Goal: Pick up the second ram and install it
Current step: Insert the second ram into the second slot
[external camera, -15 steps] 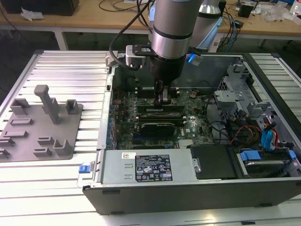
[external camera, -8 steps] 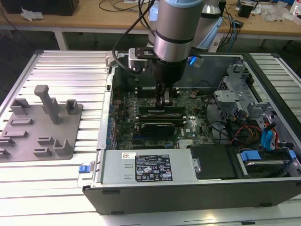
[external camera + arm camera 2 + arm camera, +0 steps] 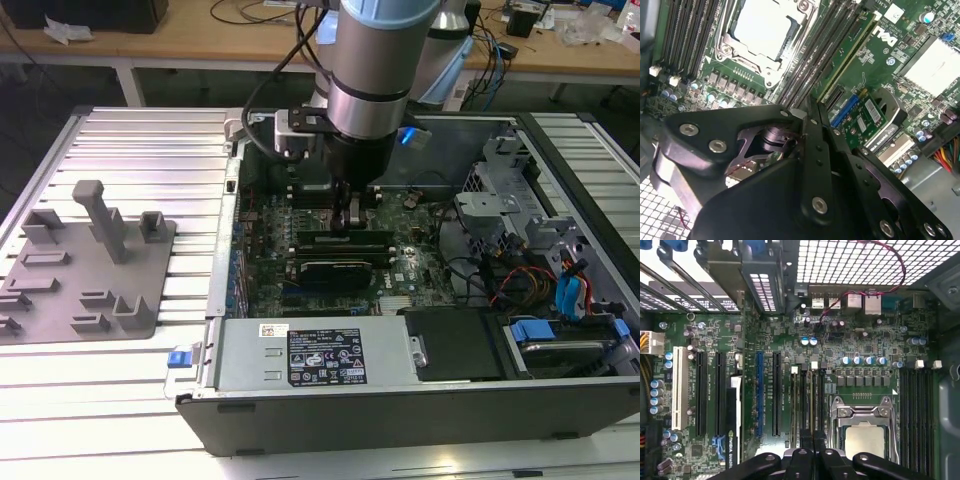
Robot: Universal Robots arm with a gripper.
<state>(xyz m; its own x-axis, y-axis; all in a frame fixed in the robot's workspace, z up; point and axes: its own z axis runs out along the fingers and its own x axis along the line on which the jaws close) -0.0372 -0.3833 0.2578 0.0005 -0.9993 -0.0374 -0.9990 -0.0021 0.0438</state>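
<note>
The second ram [image 3: 850, 52] is a thin green stick held on edge just over a memory slot beside the processor socket [image 3: 767, 30]. In the first wrist view, the second ram [image 3: 812, 400] runs straight along its slot into the seam between my fingers. My gripper [image 3: 809, 106] is shut, its two black fingers pressed together around the stick's top edge near the slot's middle. My gripper [image 3: 350, 225] reaches down into the open computer case in the exterior view, low over the motherboard. The part of the stick under my gripper [image 3: 812, 437] is hidden.
A long black card [image 3: 340, 270] lies just in front of the memory slots. A grey holder tray [image 3: 85, 270] sits on the exterior view's left. The power supply [image 3: 310, 350], a drive cage with cables [image 3: 530, 230] and the case walls close in around the board.
</note>
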